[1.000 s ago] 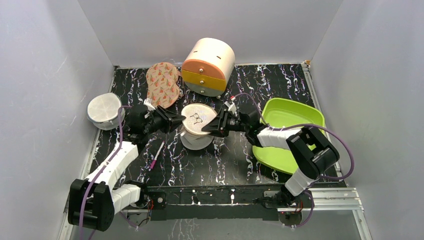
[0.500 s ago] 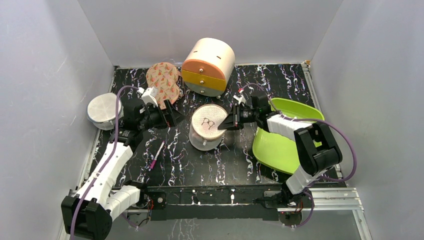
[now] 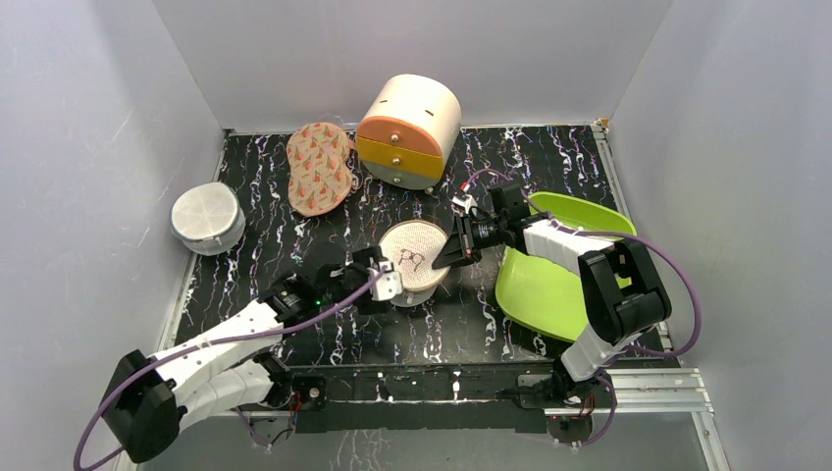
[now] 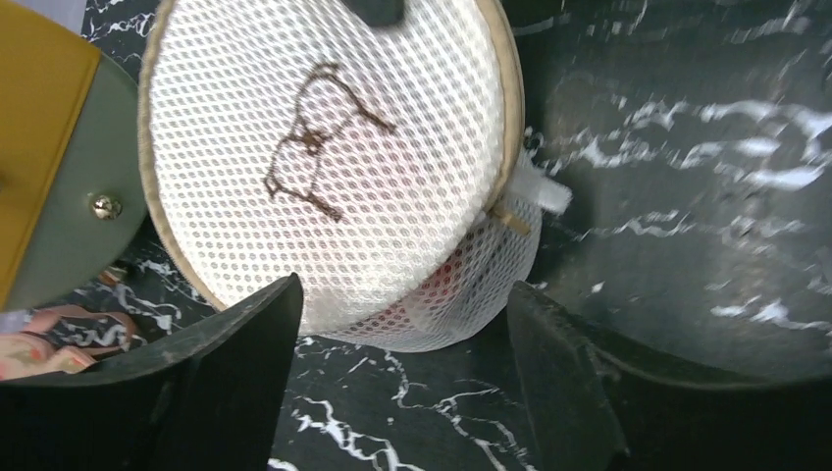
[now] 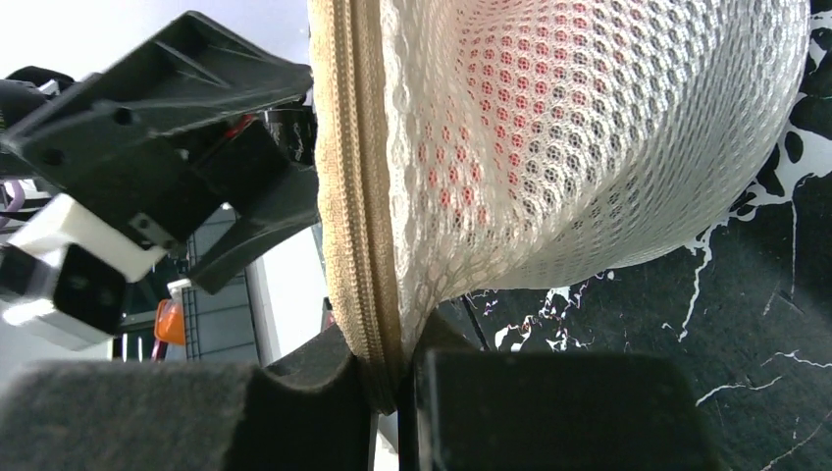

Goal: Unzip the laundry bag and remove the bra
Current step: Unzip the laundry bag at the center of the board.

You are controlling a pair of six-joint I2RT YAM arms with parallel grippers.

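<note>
Right gripper (image 5: 392,381) pinches laundry bag (image 3: 413,257) at zip rim; left gripper (image 4: 402,304) wide open just beside bag; red bra (image 5: 446,162) inside mesh.

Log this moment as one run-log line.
left gripper: open, laundry bag just ahead of fingers | right gripper: shut on zip rim | bra: inside, red through mesh | zip: closed where seen

The bra (image 5: 446,186) shows only as red glimmers through the mesh laundry bag (image 5: 608,118) (its shape cannot be told).
</note>
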